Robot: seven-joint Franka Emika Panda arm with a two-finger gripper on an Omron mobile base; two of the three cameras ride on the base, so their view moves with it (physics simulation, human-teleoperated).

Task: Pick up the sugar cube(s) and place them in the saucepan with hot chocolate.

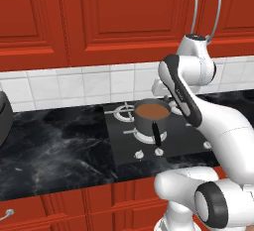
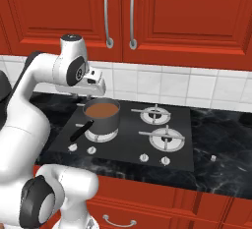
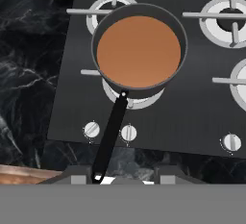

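Saucepan (image 3: 139, 50) of hot chocolate (image 3: 139, 51) on stove (image 3: 192, 107) (front-left burner)

My arm is reaching over the front left of the cooktop (image 2: 129, 139), and my hand is hanging high above and in front of the saucepan (image 2: 102, 117). The saucepan is sitting on the front left burner, holding the hot chocolate (image 2: 102, 109), its black handle pointing toward the front edge. A small white sugar cube (image 2: 213, 157) is lying on the dark counter (image 2: 221, 169), well apart to the right of the cooktop.
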